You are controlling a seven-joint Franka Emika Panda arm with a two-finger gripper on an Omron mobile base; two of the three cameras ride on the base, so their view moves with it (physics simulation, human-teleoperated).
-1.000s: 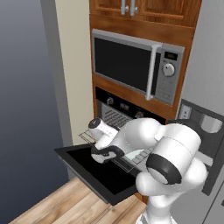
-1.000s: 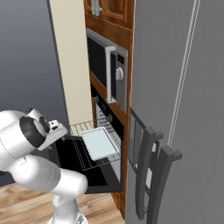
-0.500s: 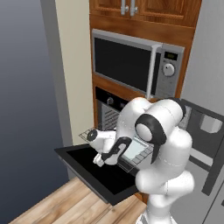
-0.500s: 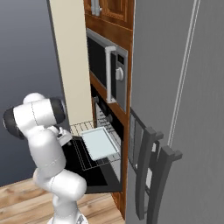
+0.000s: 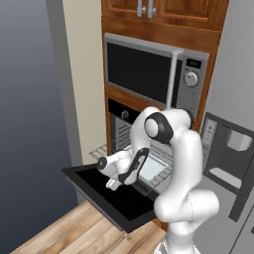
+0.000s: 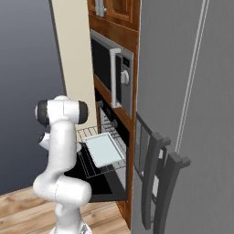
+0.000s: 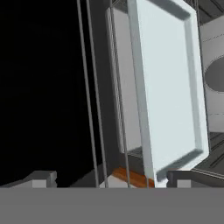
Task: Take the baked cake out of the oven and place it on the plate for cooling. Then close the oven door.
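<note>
The black oven (image 5: 123,117) stands with its door (image 5: 110,197) folded down flat. Its wire rack (image 5: 102,150) is pulled out over the door and carries a pale blue-white tray (image 5: 152,168), whose inside looks bare. The baked cake is out of view. My gripper (image 5: 113,183) hangs low over the door at the rack's front edge, left of the tray. In the hand view the gripper (image 7: 114,178) is open, its fingertips (image 7: 43,177) wide apart, looking along the rack rods (image 7: 87,87) at the tray (image 7: 166,83), with nothing held. The tray (image 6: 105,149) also lies on the rack seen from the right.
A silver microwave (image 5: 151,74) sits above the oven in the wood cabinetry. A grey fridge (image 5: 229,163) with dark bar handles (image 6: 155,183) stands directly right. A beige wall panel (image 5: 82,74) is on the left, wooden floor (image 5: 69,230) below.
My arm's upper links have swung up from a low folded pose to stand upright. The hand has stayed at the rack's front, sinking a little toward the door.
</note>
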